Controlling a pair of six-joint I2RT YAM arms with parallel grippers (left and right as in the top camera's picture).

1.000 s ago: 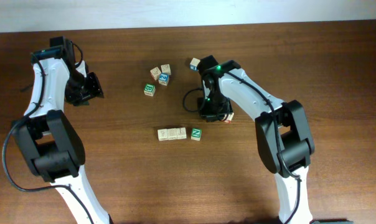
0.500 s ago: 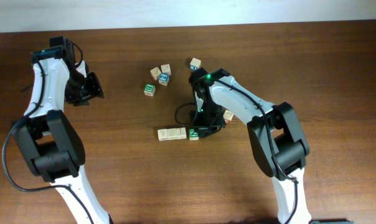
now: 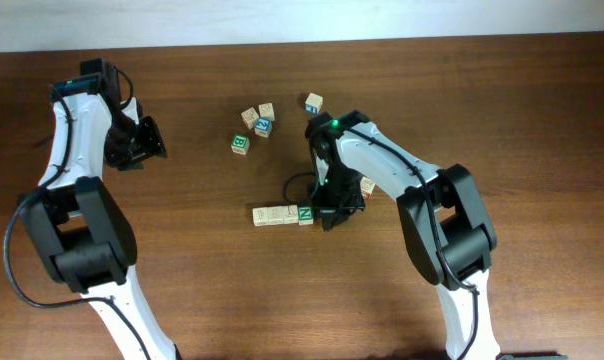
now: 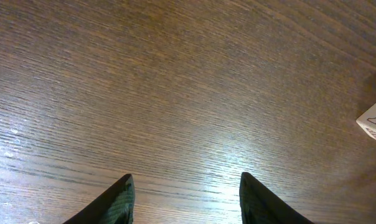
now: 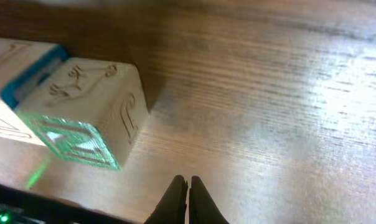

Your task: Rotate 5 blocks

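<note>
Looks like four blocks (image 3: pixel 277 214) are lined up mid-table, with the green N block (image 3: pixel 306 213) at the right end. I'd guess the red-marked block (image 3: pixel 366 186) further right is what's left. The right gripper (image 3: pixel 328 217) is pinched closed and empty beside N, and the left gripper (image 3: pixel 147 140) is open and idle, far left

**N BLOCK SHOVED LEFT**

R jaws moved down fr. upper-right of row to just right of N block (image 3: pixel 305 213), pinching fully shut en route. N block slid left; gap closed, now touching cream row (image 3: pixel 275 215).
</note>
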